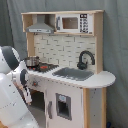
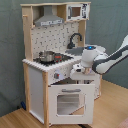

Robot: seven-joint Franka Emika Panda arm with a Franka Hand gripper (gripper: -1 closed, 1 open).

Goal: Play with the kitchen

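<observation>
The kitchen (image 1: 75,95) (image 2: 37,85) is a tall white and light-wood toy with a grey hood (image 1: 40,27), a microwave (image 1: 72,22), a black faucet (image 1: 85,59) and a grey sink (image 1: 72,74). A metal pot (image 2: 47,56) stands on the stovetop (image 2: 57,58). My gripper (image 2: 80,75) (image 1: 22,82) hangs right at the counter's front edge, just above the windowed oven door (image 2: 70,100), close to the knobs (image 2: 57,76). The oven door stands wide open.
A grey curtain (image 1: 117,45) hangs behind the kitchen. The kitchen stands on a wooden floor (image 2: 112,107). My white arm (image 2: 112,57) reaches in from the second exterior view's right and fills the first exterior view's lower left (image 1: 10,107).
</observation>
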